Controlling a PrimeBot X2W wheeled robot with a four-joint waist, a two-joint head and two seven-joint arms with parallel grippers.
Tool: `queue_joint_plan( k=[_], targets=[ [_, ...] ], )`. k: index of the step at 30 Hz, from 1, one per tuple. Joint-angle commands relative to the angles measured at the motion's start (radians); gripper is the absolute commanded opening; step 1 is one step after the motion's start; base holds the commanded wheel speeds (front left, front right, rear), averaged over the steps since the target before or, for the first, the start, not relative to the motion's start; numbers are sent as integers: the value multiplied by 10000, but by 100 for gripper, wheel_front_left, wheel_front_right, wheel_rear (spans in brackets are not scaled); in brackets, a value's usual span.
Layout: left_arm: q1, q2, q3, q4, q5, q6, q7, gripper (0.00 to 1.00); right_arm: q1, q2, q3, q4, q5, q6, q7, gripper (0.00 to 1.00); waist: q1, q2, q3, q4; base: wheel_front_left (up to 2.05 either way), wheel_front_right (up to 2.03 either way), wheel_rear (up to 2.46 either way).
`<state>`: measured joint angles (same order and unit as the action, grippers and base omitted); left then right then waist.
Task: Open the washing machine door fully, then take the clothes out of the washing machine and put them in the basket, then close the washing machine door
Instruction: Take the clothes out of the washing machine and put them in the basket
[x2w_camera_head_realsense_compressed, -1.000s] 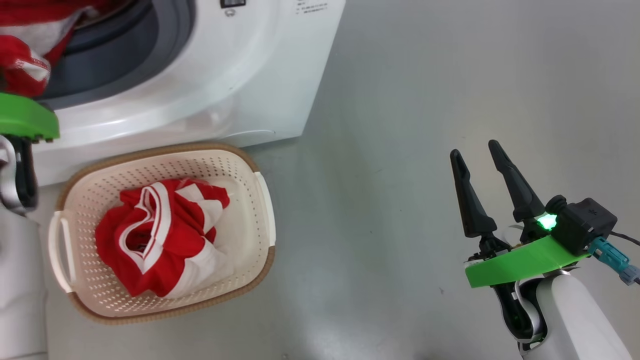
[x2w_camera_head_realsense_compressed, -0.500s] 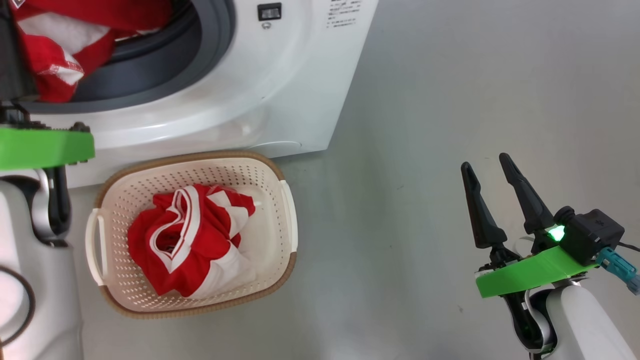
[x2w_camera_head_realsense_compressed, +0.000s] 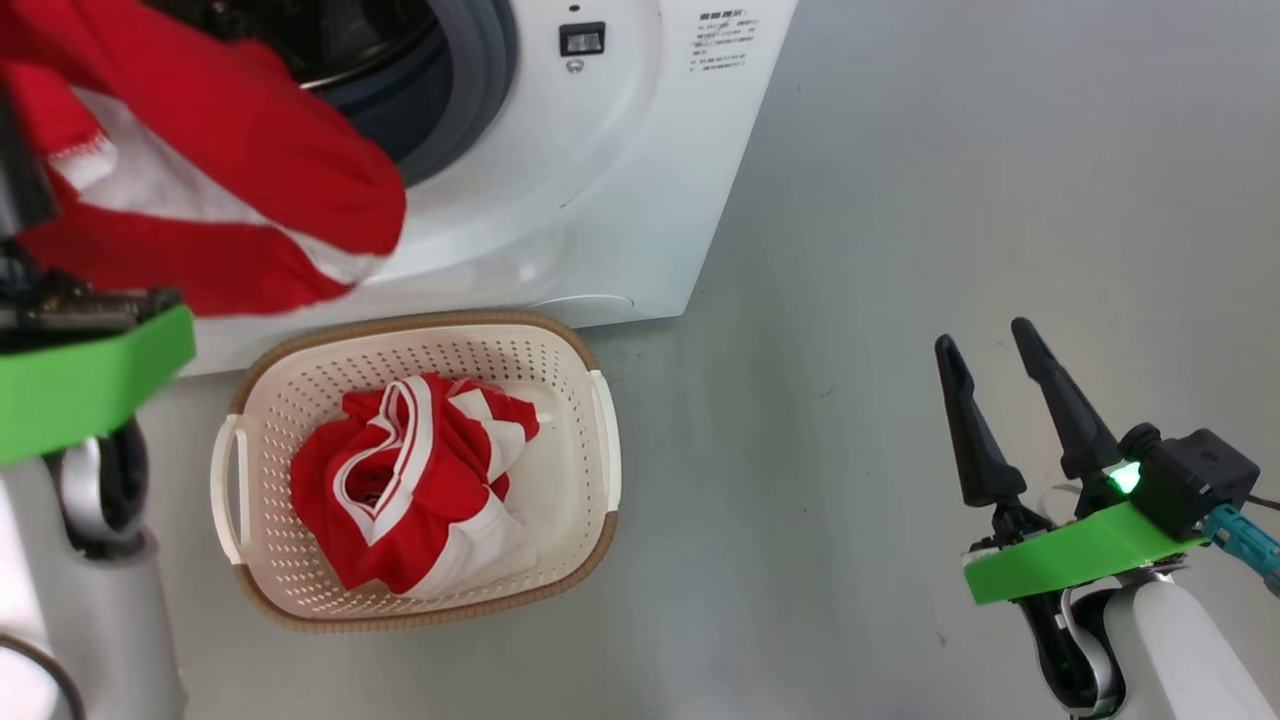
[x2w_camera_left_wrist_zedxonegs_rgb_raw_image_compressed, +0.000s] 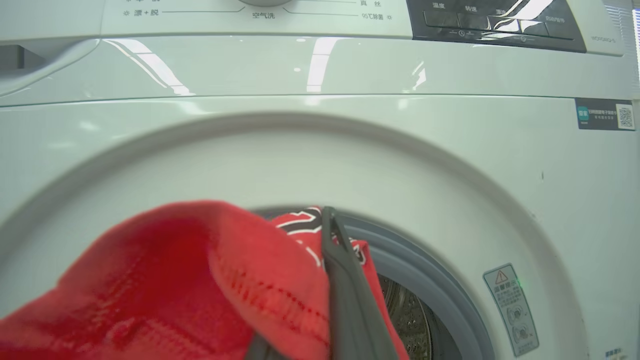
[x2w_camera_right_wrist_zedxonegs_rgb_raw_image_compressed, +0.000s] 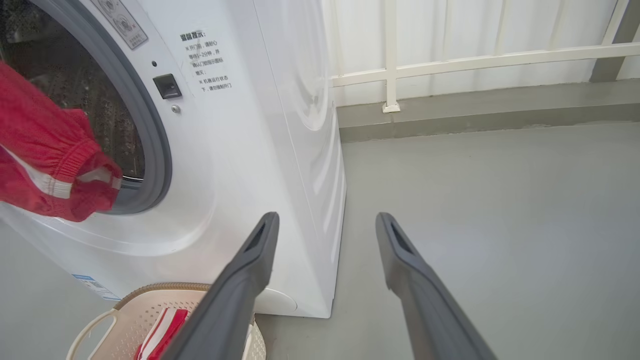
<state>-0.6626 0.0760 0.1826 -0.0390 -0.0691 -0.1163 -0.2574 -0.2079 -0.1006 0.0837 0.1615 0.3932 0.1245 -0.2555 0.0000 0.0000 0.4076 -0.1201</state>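
Red clothes (x2w_camera_head_realsense_compressed: 230, 170) are clamped in the left gripper (x2w_camera_left_wrist_zedxonegs_rgb_raw_image_compressed: 320, 235) at the washing machine (x2w_camera_head_realsense_compressed: 620, 200), destined for the basket (x2w_camera_head_realsense_compressed: 560, 340); the right gripper (x2w_camera_head_realsense_compressed: 983, 332) is parked, fingers apart.

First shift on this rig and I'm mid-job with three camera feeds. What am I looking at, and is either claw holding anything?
You are driving a wheeled robot with two arms, each ending in a two-finger gripper. The wide downward picture comes from its head. The other two come from a camera on each wrist, looking along that arm's own fingers. On the grey floor stands a white washing machine, and its round opening shows the drum. A cream basket sits in front of it, with one red and white garment lying inside. The left gripper is shut on a second red garment, held in front of the drum opening. The right gripper is open and empty, off to the right over the floor.
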Motion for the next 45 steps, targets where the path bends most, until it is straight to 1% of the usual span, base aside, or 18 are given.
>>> queue_joint_plan(
  k=[1, 8, 13, 19, 23, 32, 38, 45],
  targets=[
    [366, 197, 116, -302, 130, -78, -44, 0, 132, -135, 232, -251, -151, 62, -63, 100, 0, 0, 9, 19, 0, 0, 0],
    [1057, 25, 76, 131, 58, -91, -44, 2, 105, -158, 291, -286, -140, 62, -63, 100, 0, 0, 134, 16, 0, 0, 0],
    [1651, -138, -43, 789, -207, -103, -44, 0, 62, -172, 233, -327, -132, 62, -63, 100, 0, 0, 363, 56, 0, 0, 0],
    [2238, -234, -205, 1570, -368, -66, -44, 0, -27, -141, 240, -374, -150, 62, -63, 100, 0, 0, 644, 108, 0, 0, 0],
    [2380, -250, -406, 2328, -265, -11, -44, 0, -161, -143, 286, -380, -141, 62, -63, 100, 0, 0, 894, 121, 0, 0, 0],
    [2027, -256, -358, 4322, -277, 102, -44, 0, -524, -52, 389, -441, -116, 62, -63, 100, 0, 0, 1645, -51, 0, 0, 0],
    [1536, -238, -511, 5785, 23, 23, -44, 0, -745, 28, 426, -464, -129, 62, -63, 100, 0, 0, 2253, -134, 0, 0, 0],
    [676, -19, -908, 7759, 217, -81, -44, 0, -1064, 109, 490, -507, -128, 62, -63, 100, 0, 0, 2910, -251, 0, 0, 0]
  ],
)
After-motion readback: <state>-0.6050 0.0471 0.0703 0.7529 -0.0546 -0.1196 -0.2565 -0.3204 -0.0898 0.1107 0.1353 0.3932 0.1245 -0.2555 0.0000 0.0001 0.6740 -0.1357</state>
